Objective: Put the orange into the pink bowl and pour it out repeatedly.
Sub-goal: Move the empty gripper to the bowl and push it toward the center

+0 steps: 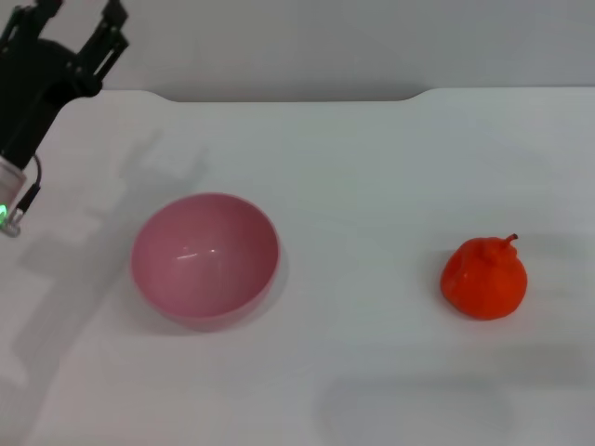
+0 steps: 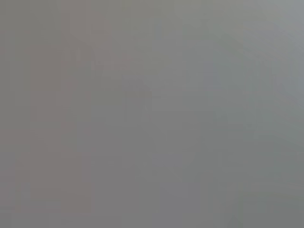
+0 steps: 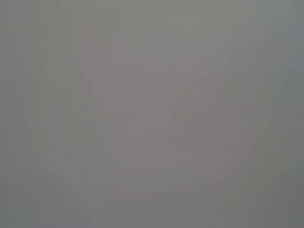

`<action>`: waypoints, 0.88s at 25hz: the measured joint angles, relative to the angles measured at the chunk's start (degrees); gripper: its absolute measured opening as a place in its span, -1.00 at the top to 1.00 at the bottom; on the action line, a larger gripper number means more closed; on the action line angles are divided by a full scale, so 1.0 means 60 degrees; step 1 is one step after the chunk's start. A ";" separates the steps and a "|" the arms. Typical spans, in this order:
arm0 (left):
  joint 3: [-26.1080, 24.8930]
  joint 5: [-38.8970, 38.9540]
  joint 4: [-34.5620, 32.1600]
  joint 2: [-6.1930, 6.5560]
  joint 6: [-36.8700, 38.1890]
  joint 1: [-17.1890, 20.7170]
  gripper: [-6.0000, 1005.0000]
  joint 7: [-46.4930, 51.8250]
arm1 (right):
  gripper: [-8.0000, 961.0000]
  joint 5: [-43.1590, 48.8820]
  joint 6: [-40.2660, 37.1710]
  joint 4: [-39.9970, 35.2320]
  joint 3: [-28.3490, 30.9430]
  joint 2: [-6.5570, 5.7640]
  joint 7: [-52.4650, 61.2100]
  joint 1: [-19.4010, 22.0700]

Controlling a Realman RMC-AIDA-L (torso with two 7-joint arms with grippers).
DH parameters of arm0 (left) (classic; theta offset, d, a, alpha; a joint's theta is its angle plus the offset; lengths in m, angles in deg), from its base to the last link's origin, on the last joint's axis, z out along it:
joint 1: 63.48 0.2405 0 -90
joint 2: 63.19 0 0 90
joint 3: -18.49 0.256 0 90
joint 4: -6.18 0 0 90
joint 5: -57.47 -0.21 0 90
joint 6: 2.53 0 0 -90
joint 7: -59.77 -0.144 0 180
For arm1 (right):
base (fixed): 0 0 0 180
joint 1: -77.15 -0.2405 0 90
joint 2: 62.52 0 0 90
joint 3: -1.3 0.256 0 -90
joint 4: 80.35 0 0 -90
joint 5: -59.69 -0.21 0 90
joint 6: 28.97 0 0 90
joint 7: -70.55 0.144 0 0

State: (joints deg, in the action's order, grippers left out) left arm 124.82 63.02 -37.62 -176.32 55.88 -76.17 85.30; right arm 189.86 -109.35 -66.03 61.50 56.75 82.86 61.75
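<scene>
You have not grasped yet: the orange (image 1: 483, 279) lies at 3 o'clock from the empty pink bowl (image 1: 204, 258). The left gripper (image 1: 79, 23), fingers apart, hangs at 11 o'clock. Next you must grasp the orange.

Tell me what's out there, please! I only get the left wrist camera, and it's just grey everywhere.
Observer: The head view shows a pink bowl standing upright and empty on the white table.
Operator: Where's the orange?
Observer: The orange sits on the table well off to the bowl's right, not touching it.
Operator: And my left claw?
Observer: The left claw is near the table's far left corner, open and holding nothing, far from the bowl and the orange.
</scene>
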 joint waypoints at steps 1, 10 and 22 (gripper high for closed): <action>-0.0308 -0.0736 -0.0348 0.0130 -0.0331 0.0029 -0.59 0.0878 | -0.41 0.0000 0.0000 -0.0010 0.0001 0.0000 0.0000 0.0020; -0.3007 -0.7623 -0.2453 0.0782 -0.0643 -0.0018 -0.59 0.8754 | -0.41 0.0000 0.0027 -0.0075 0.0000 0.0000 0.0000 0.0075; -0.7550 -2.0270 -0.6312 0.0034 0.2541 -0.0908 -0.59 1.7726 | -0.41 -0.0001 0.0083 -0.0116 0.0000 -0.0028 0.0000 0.0005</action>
State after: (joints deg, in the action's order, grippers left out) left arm 79.51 -58.61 -75.49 -176.12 71.12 -81.62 191.66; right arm 189.86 -108.85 -66.73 61.50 56.58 82.85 61.78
